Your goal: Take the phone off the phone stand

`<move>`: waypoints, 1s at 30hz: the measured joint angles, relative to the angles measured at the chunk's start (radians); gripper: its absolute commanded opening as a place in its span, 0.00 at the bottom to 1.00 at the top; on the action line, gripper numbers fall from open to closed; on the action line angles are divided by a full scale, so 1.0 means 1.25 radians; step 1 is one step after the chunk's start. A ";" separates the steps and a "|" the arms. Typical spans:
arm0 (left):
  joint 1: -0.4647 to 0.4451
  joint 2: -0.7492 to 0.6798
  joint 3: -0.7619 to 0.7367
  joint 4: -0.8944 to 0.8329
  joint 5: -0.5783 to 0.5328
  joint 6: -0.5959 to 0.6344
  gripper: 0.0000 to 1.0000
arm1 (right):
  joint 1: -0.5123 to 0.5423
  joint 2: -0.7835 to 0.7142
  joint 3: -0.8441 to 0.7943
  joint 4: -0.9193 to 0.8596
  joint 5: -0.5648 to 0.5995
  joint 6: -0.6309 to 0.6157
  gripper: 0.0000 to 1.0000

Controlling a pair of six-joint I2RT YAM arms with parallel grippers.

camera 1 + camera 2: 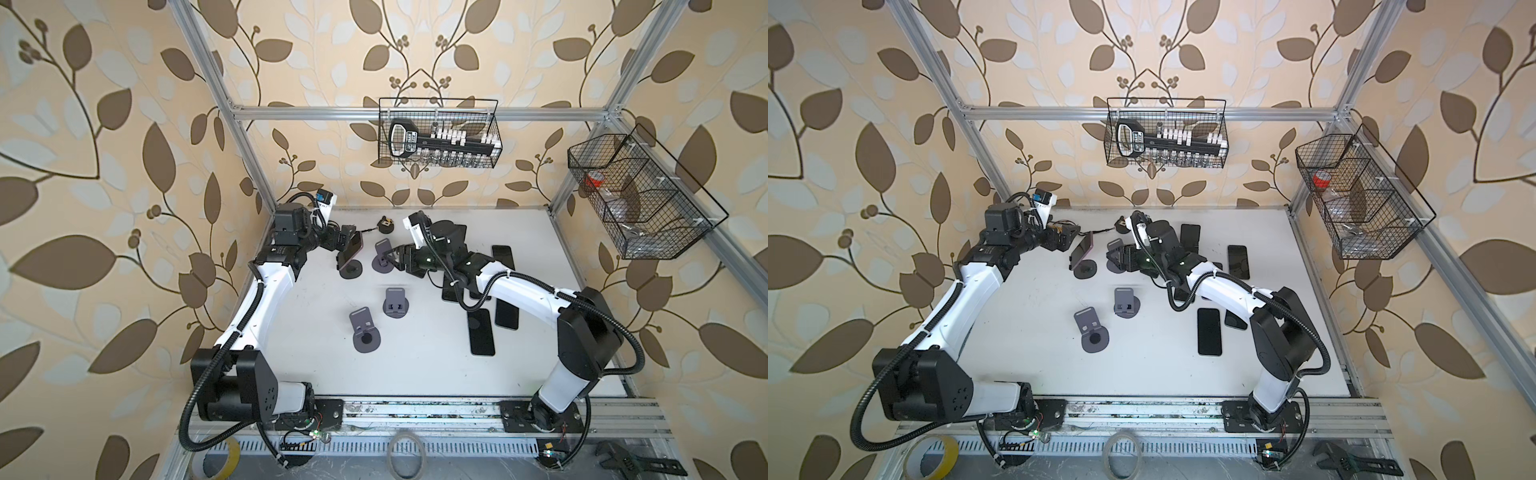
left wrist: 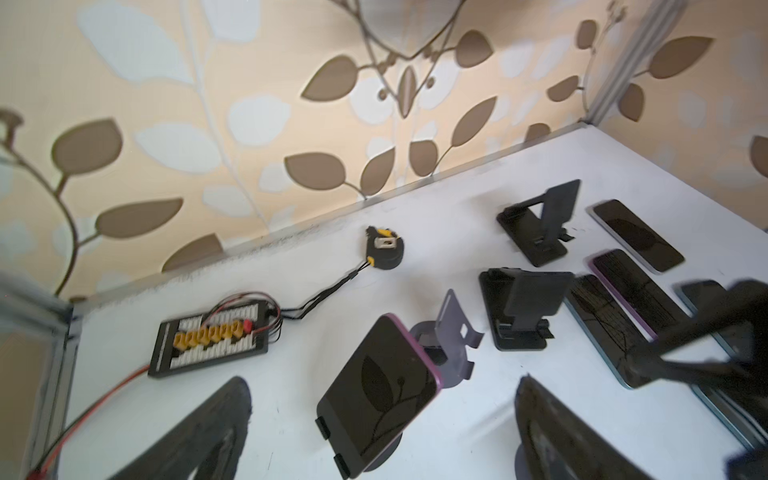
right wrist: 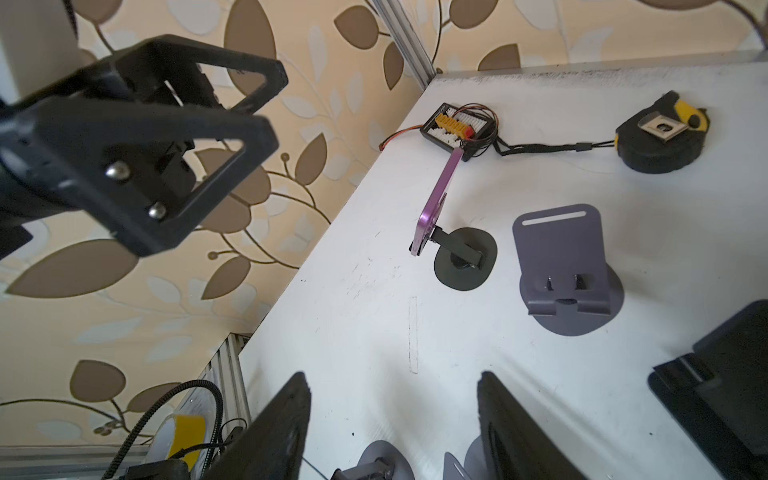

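The phone, dark-screened with a purple edge, leans upright on a dark phone stand at the back left of the white table. My left gripper is open just behind and left of it. In the left wrist view the phone sits between the spread fingers of the left gripper, touching neither. The right wrist view shows the phone edge-on on its stand. My right gripper hovers open with nothing between its fingers.
An empty grey stand sits beside the right gripper; two more stand mid-table. Several phones lie flat at the right near two black stands. At the back are a tape measure and a connector board.
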 measured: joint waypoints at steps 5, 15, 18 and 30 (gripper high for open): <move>0.025 0.109 0.025 -0.019 -0.060 -0.143 0.81 | 0.015 0.009 0.000 0.003 -0.011 0.006 0.64; 0.107 0.307 0.125 -0.099 0.016 -0.411 0.35 | 0.038 -0.003 -0.041 0.025 -0.022 0.021 0.64; 0.126 0.339 0.125 -0.114 0.033 -0.463 0.34 | 0.038 -0.008 -0.049 0.024 -0.022 0.022 0.64; 0.128 0.428 0.149 -0.124 0.076 -0.515 0.25 | 0.038 -0.010 -0.055 0.036 -0.022 0.027 0.64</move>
